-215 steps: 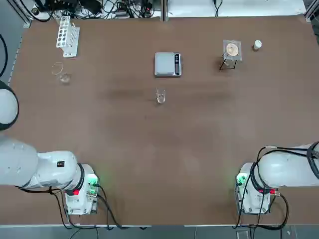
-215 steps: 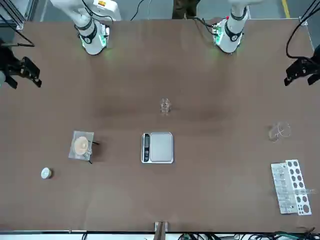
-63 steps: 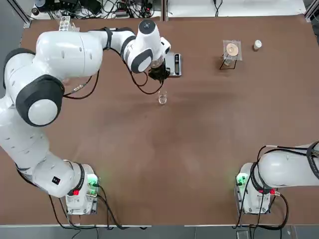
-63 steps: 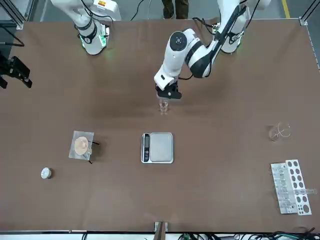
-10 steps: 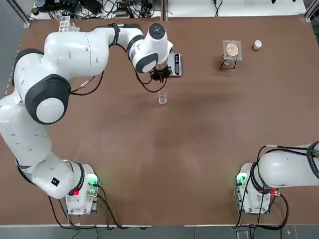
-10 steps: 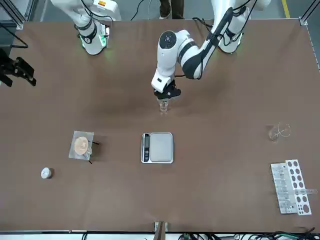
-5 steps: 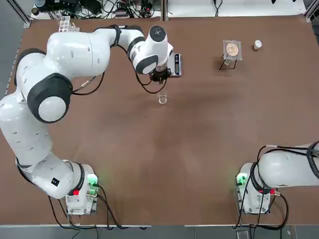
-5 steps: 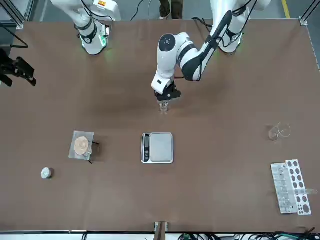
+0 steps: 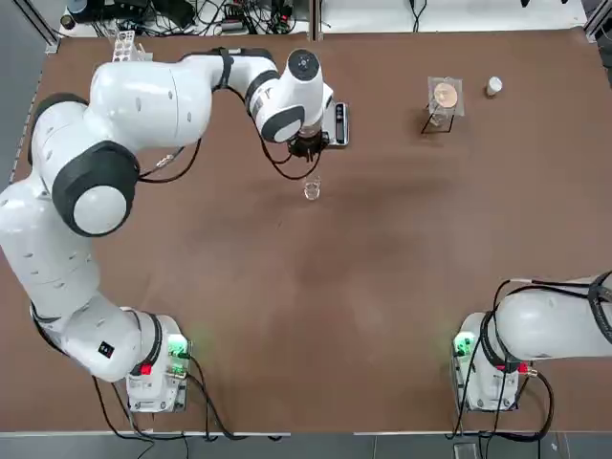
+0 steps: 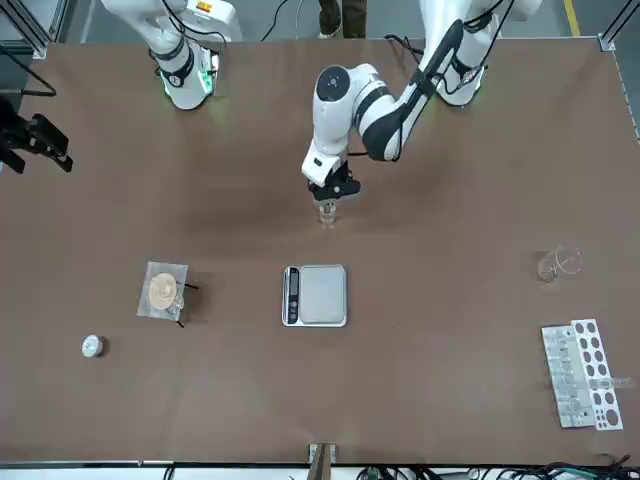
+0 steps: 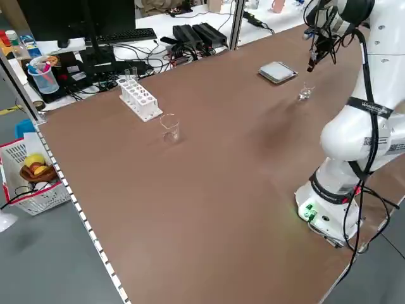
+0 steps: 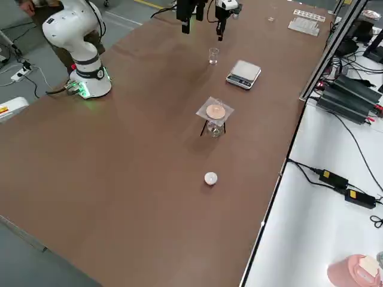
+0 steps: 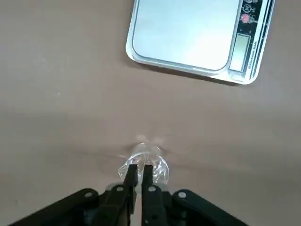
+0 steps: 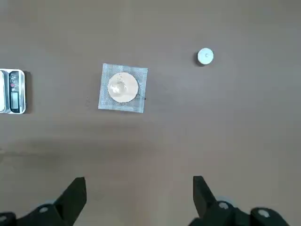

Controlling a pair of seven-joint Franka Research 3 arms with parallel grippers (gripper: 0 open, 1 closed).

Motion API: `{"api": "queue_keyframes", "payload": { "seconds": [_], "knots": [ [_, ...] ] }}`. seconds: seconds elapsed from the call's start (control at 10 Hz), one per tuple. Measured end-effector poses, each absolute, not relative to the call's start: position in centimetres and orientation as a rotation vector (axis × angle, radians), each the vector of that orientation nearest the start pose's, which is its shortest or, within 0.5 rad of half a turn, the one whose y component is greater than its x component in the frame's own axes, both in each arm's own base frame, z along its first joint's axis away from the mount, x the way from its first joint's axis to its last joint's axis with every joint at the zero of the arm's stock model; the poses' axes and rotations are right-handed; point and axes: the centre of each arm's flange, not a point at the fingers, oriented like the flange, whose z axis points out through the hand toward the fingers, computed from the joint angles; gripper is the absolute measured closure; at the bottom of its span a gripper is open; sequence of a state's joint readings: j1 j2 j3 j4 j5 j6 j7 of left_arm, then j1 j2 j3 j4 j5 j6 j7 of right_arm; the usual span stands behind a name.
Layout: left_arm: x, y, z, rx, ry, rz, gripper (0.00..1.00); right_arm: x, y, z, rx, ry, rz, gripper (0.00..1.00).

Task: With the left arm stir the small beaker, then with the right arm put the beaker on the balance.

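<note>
The left arm (image 9: pixel 153 96) reaches across the brown table (image 9: pixel 382 249) toward its middle, its dark left pincer (image 10: pixel 331 190) pointing down just above the small beaker (image 10: pixel 328 212). In the left wrist view the two fingers (image 13: pixel 130 176) are pressed together with only a thin slit between them, their tips hanging over the beaker's mouth; nothing shows clamped between them, and whether the tips dip inside the glass cannot be told. The small beaker (image 9: pixel 311 189) stands upright on the table near its centre, on the robot's side of the balance (image 9: pixel 330 123) and apart from it. The balance lies flat with its pan bare, its dark display strip along one edge, and the left arm's wrist partly covers it from overhead.

The right arm (image 9: pixel 545 330) sits folded back by its base at the table's near edge. Its right pincer (image 14: pixel 138 200) is spread wide and holds nothing, high off to the robot's right, away from the little stand with a round orange disc (image 14: pixel 123 87) and a small white cap (image 14: pixel 205 56).

Toward the robot's far left, a white test-tube rack (image 10: pixel 580 372) lies with a larger clear beaker (image 10: pixel 556 263) near it.
</note>
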State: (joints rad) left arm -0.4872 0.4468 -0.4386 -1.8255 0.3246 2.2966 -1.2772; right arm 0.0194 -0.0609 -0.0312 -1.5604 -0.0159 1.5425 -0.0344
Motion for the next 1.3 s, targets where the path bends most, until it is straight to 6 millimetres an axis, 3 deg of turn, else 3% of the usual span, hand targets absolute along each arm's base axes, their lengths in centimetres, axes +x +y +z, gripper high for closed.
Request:
{"api": "queue_keyframes", "payload": {
  "seconds": [0.5, 0.9, 1.3],
  "knots": [
    [43.0, -49.3, 33.4, -3.158, -0.352, -0.176, 0.92, 53.2, -0.9, 65.9, -3.156, -0.034, -0.050, 0.00],
    [42.4, -49.1, 36.1, -3.141, -0.367, -0.180, 0.92, 53.1, -0.6, 65.9, -3.156, -0.043, -0.048, 0.00],
    [41.7, -49.5, 36.8, -3.151, -0.383, -0.153, 0.92, 53.1, -0.3, 65.9, -3.154, -0.050, -0.045, 0.00]
  ]
}}
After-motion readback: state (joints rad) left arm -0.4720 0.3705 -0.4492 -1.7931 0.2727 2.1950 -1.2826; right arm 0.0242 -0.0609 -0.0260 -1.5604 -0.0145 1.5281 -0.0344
